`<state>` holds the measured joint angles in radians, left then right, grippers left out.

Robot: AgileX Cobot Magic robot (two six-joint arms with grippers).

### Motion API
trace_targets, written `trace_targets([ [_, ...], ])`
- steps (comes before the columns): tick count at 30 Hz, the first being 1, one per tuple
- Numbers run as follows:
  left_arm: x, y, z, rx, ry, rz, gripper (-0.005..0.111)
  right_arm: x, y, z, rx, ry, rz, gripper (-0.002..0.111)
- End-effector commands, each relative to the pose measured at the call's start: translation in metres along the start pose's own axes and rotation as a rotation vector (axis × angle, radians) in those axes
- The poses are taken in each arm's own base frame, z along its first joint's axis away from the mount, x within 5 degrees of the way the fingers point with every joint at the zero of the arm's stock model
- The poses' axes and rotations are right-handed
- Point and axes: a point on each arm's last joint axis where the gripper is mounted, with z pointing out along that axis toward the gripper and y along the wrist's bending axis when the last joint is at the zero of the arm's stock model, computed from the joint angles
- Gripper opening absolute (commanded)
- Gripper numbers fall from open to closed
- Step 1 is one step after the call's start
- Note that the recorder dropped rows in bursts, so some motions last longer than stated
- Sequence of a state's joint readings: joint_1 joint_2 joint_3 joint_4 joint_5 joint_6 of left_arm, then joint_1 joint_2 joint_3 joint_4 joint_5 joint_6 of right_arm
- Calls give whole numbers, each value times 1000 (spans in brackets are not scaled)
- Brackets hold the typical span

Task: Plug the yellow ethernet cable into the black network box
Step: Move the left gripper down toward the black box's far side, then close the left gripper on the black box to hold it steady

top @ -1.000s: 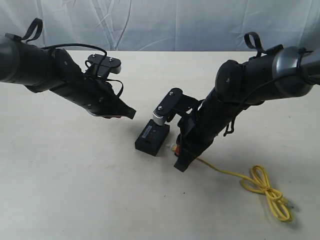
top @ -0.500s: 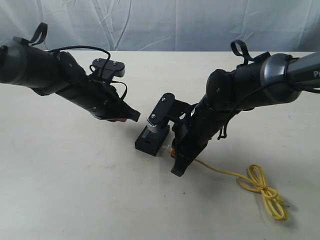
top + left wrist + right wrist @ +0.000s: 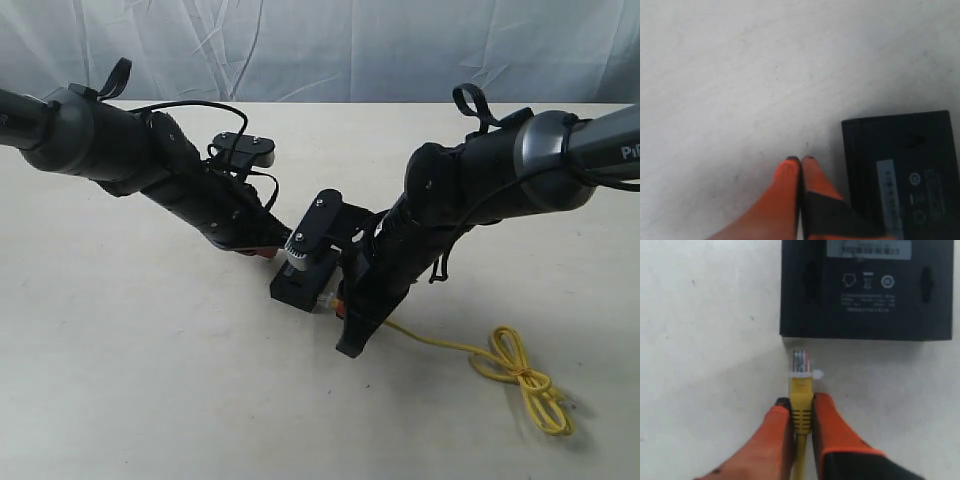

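Observation:
The black network box (image 3: 300, 283) lies mid-table, white label strip on top (image 3: 867, 287) (image 3: 902, 172). My right gripper (image 3: 801, 401) is shut on the yellow ethernet cable (image 3: 801, 405) just behind its clear plug (image 3: 800, 362), whose tip sits a short way off the box's near side. The cord trails right to a tied loop (image 3: 520, 375). My left gripper (image 3: 800, 159) is shut and empty, its orange fingertips pressed together just beside the box's far corner (image 3: 262, 250).
The pale tabletop (image 3: 130, 360) spreads around the box, with a white crumpled cloth backdrop (image 3: 330, 45) behind it. Both black arms (image 3: 150, 165) (image 3: 480, 195) converge over the middle.
My left arm has swung right and down toward the box's far corner. My right gripper has carried the plug left, closer to the box, dragging the looped cord with it.

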<state>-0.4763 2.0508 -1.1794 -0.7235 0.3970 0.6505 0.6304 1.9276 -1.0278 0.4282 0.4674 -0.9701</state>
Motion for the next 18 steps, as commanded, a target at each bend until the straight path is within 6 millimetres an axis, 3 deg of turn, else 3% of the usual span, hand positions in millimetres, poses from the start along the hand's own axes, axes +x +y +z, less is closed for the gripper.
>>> trace_targets([
  [1, -1, -2, 1, 8, -2, -7, 0, -3, -4, 0, 37, -28, 2, -1],
  [4, 0, -2, 1, 7, 4, 17, 0, -4, -6, 0, 51, -36, 2, -1],
  [13, 4, 1, 1, -21, 52, 367, 0, 2, -7, 0, 63, 29, -49, -1],
  [18, 5, 3, 1, -37, 70, 429, 0, 11, -21, -3, 97, 43, 27, -1],
])
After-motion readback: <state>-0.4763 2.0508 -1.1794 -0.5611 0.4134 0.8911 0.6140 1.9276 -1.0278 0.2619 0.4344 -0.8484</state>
